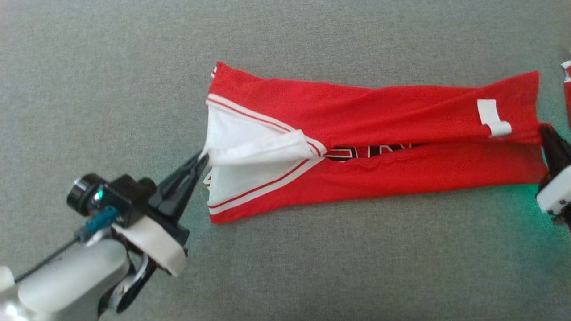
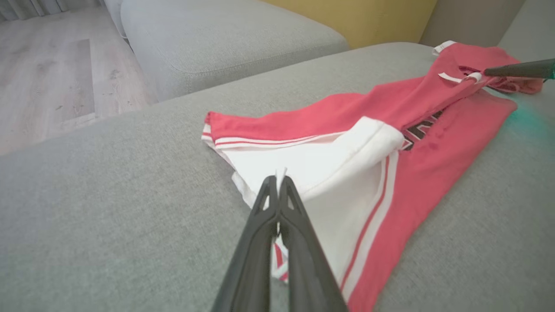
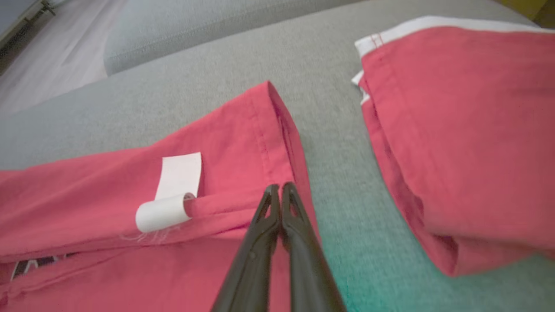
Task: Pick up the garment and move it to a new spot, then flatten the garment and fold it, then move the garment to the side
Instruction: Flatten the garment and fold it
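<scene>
Between left fingers and right fingers lies the garment

Bare grey cushion lies open from 5 to 7 o'clock of the garment; a second red cloth crowds 3 o'clock

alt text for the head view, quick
A red garment with white trim lies stretched across a grey cushion, the left pincer shut on its white end and the right pincer shut on its opposite red end.
</scene>
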